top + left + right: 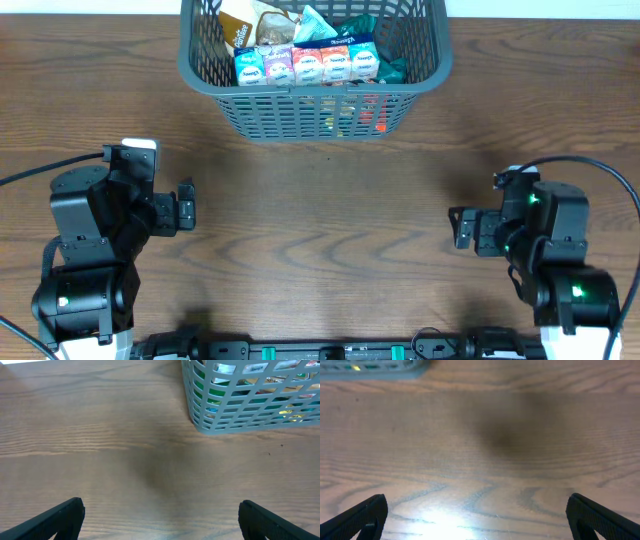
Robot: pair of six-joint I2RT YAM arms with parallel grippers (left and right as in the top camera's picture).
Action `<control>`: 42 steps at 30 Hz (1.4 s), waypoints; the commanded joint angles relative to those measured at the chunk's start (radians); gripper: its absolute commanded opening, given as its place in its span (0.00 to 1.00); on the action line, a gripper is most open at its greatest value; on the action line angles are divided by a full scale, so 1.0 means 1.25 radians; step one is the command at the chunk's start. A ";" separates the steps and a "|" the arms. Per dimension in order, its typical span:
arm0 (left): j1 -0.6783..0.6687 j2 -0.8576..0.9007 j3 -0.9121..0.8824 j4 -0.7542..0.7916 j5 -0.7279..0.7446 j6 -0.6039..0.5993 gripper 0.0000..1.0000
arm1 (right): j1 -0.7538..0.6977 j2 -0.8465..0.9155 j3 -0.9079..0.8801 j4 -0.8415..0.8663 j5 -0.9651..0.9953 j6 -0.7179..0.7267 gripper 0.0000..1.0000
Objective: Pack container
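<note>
Overhead: we see the container (310, 115) at the far middle of the worktop (320, 230), small cartons (305, 64) lined up inside its near wall, the left end effector (187, 206) and right end effector (462, 228) well apart from it | Left wrist: our left end effector (160, 520) is spread wide, holding nothing, with the container (250, 410) ahead to the right | Right wrist: our right end effector (480, 515) is likewise wide and holds nothing, with the container's base (370, 367) far ahead on the left

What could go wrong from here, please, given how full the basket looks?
The row of small cartons stands just inside the near rim of the basket; a gripper dipping in might tip one out or snag the lattice. The left gripper and right gripper are both open and empty, and the basket's far side is cut off overhead, so free room there is unchecked.
</note>
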 commanded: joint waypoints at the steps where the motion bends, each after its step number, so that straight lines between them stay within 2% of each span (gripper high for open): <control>1: 0.002 -0.004 -0.003 0.001 0.011 -0.013 0.98 | 0.019 -0.077 -0.002 -0.001 0.005 0.008 0.99; 15: 0.002 -0.004 -0.003 0.001 0.011 -0.013 0.99 | 0.079 -0.486 -0.011 -0.091 -0.013 0.008 0.99; 20: 0.002 -0.004 -0.003 0.001 0.011 -0.013 0.99 | 0.090 -0.580 -0.092 -0.074 0.026 0.008 0.99; 24: 0.002 -0.004 -0.003 0.001 0.011 -0.013 0.99 | 0.095 -0.604 -0.195 0.024 0.023 0.008 0.99; 38: 0.002 -0.004 -0.003 0.001 0.011 -0.013 0.99 | 0.127 -0.605 -0.600 0.664 0.089 0.005 0.99; 41: 0.002 -0.004 -0.003 0.001 0.011 -0.013 0.99 | 0.127 -0.605 -0.656 0.742 0.090 0.004 0.99; 42: 0.002 -0.004 -0.003 0.001 0.011 -0.013 0.98 | 0.126 -0.605 -0.656 0.725 0.100 0.005 0.99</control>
